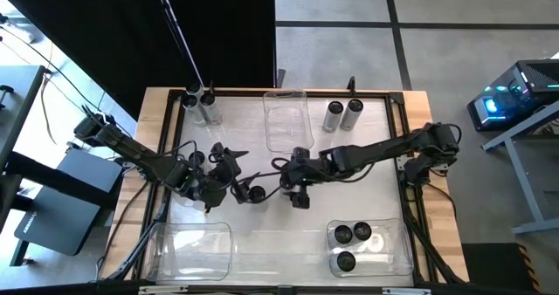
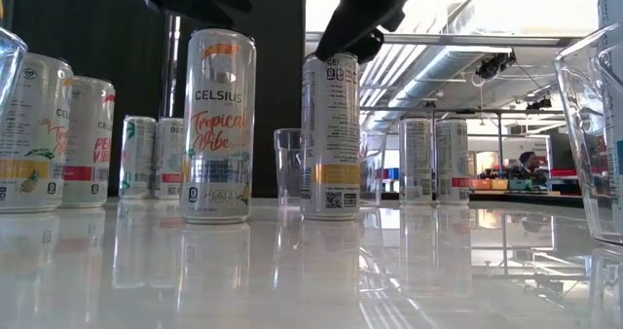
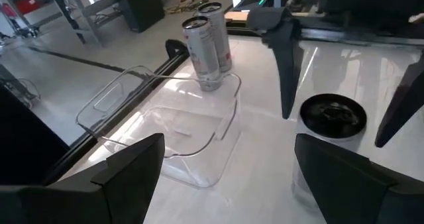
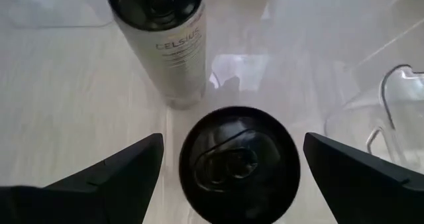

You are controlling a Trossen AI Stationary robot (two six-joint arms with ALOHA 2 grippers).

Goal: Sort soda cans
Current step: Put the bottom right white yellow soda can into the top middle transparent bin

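Note:
Two soda cans stand upright mid-table: a "Tropical Vibe" can [image 2: 219,125] [image 1: 258,192] and, to its right, a silver can [image 2: 329,134] [image 4: 238,161]. My right gripper [image 4: 233,144] [image 1: 300,195] is open, pointing down over the silver can, with a finger on each side of its dark top and a gap showing on both sides. My left gripper [image 3: 228,144] [image 1: 234,174] is open, above and left of the Tropical Vibe can, and holds nothing. Three cans [image 1: 352,241] stand in the near-right bin [image 1: 403,258].
A clear bin [image 1: 284,116] sits at the far middle and another bin [image 1: 192,247] near left. Can pairs stand at the far left [image 1: 201,103] and far right [image 1: 342,113]. Two more cans [image 2: 58,134] stand left of the middle, by the left arm.

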